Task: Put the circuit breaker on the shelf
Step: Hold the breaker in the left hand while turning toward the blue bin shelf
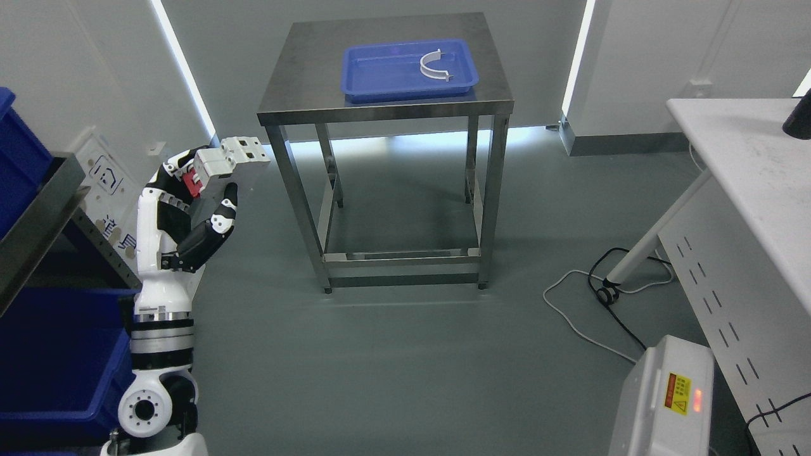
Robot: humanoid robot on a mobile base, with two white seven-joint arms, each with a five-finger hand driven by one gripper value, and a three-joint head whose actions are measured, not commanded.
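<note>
— White and black, that left hand [190,202] at nine o'clock?
— Yes; its forearm rises upright from the bottom-left corner, fingers curled tight around the circuit breaker [223,161].
— How does the breaker lie?
— Held in the air, long axis nearly level, pale end aimed toward three o'clock at the steel table [288,95], red part against the palm.
— Where's the shelf?
— Grey shelf [35,215] at the left edge.

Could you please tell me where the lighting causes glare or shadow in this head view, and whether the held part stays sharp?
In the head view, bright wall light strips bloom and reflect on the floor behind the steel table; soft shadow lies under it. The blue tray shows mild sheen. The circuit breaker in the left robot hand is reasonably sharp.
</note>
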